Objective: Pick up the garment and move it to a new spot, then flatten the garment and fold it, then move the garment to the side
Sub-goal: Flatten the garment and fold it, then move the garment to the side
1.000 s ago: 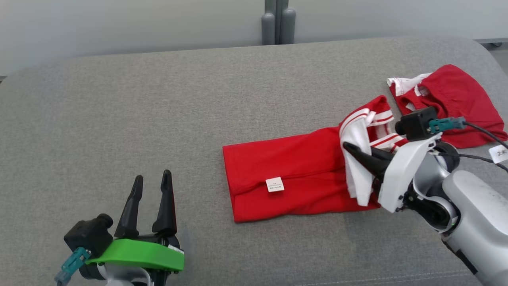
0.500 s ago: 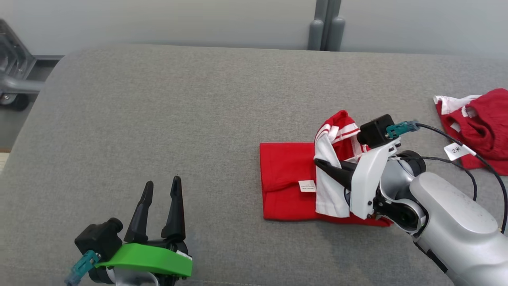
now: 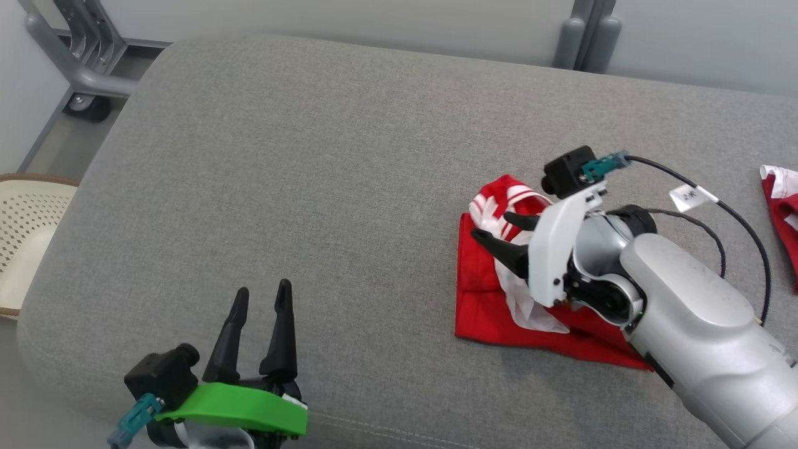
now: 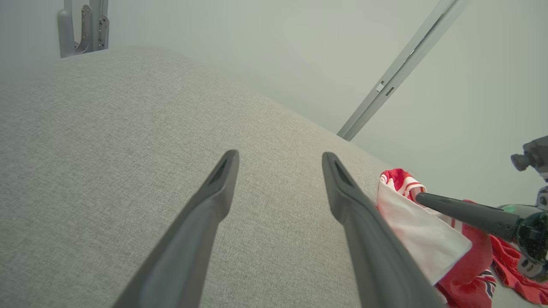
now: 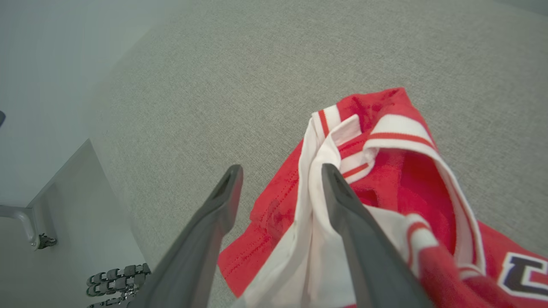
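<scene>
The red garment [image 3: 483, 312] with white striped trim lies bunched and folded on the grey cushion [image 3: 312, 156], right of centre. My right gripper [image 3: 492, 226] is open just above its raised white part. In the right wrist view the fingers of my right gripper [image 5: 281, 171] stand apart, and the garment [image 5: 385, 171] drapes against the inner side of the right finger [image 5: 342, 201]. My left gripper [image 3: 263, 289] is open at the cushion's near edge, with nothing between its fingers. In the left wrist view my left gripper [image 4: 280, 157] points across bare cushion, with the garment [image 4: 424, 231] to its right.
A second red and white cloth [image 3: 782, 206] lies at the right edge of the cushion. A perforated cream basket [image 3: 25, 237] stands off the cushion's left end, and a grey metal frame [image 3: 75, 62] is behind that corner. My right arm's cable [image 3: 735, 218] loops above the cushion.
The head camera has swung left, shifting the whole picture. My right gripper has opened and let go of the garment's white striped part, which now lies folded over the red body.
</scene>
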